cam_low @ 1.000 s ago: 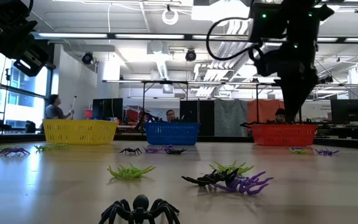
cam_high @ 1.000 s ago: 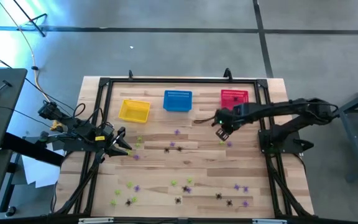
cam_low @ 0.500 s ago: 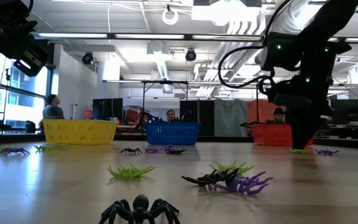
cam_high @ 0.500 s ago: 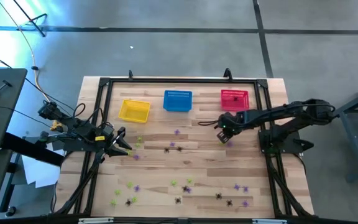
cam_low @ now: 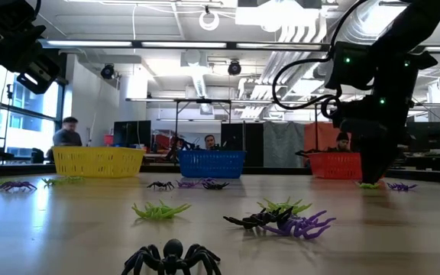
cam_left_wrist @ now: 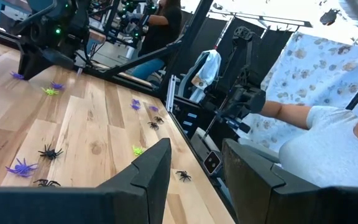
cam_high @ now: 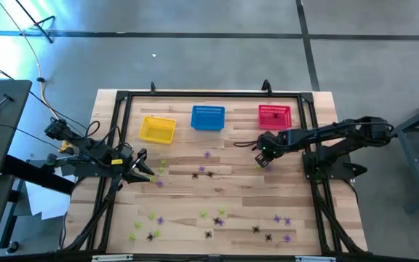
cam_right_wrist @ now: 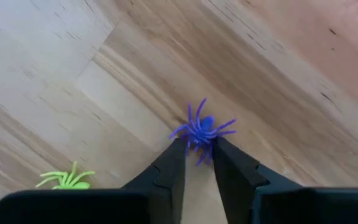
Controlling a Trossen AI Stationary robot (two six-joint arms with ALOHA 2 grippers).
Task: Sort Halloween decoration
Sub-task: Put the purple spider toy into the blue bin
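Small plastic spiders in purple, yellow-green and black lie scattered flat on the wooden table. My right gripper (cam_high: 262, 161) is down at the table surface (cam_low: 369, 177), in front of the red basket (cam_high: 273, 115). It points down and is open by a narrow gap. In the right wrist view its tips stand on either side of the rear legs of a purple spider (cam_right_wrist: 202, 127). A yellow-green spider (cam_right_wrist: 67, 179) lies close by. My left gripper (cam_high: 145, 173) waits open near the table's left edge, raised above it. My right gripper comes at the purple spider from above, a fingertip (cam_right_wrist: 178, 152) on each side of its rear legs (cam_right_wrist: 200, 152). I cannot tell whether the fingers touch it. The spider lies flat on the table.
A yellow basket (cam_high: 157, 129), a blue basket (cam_high: 208, 118) and the red one stand in a row along the far edge. More spiders lie mid-table (cam_high: 201, 173) and along the near edge (cam_high: 217, 218). A black frame rims the table. People show in the room behind.
My right gripper has come down from its raised place beside the red basket to the table, over the purple spider. The left arm has kept still.
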